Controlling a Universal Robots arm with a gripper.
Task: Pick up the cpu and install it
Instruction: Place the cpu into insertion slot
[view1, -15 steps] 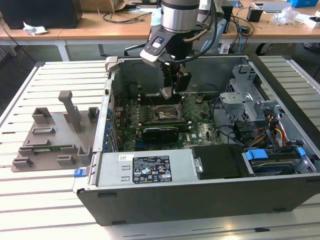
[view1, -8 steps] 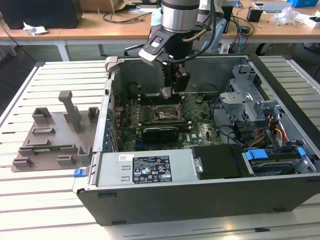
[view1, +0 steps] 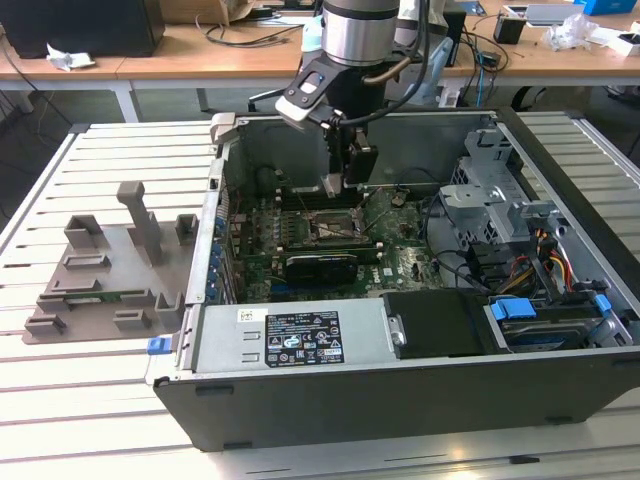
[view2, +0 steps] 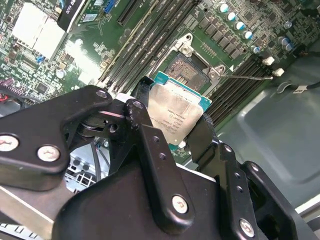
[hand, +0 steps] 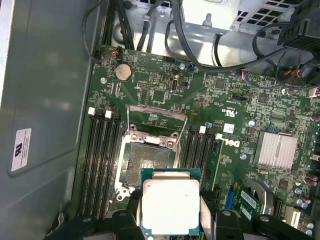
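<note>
Close over the dark metal socket frame (hand: 150, 162), pinches the shiny silver square cpu (hand: 170, 205) in black gripper (view2: 174, 120); risks jamming crooked there if lowered askew.

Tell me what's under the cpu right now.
The cpu hangs in the jaws above the motherboard. In both wrist views the open socket shows past its edge, empty. The board directly beneath the chip is covered by it.
</note>
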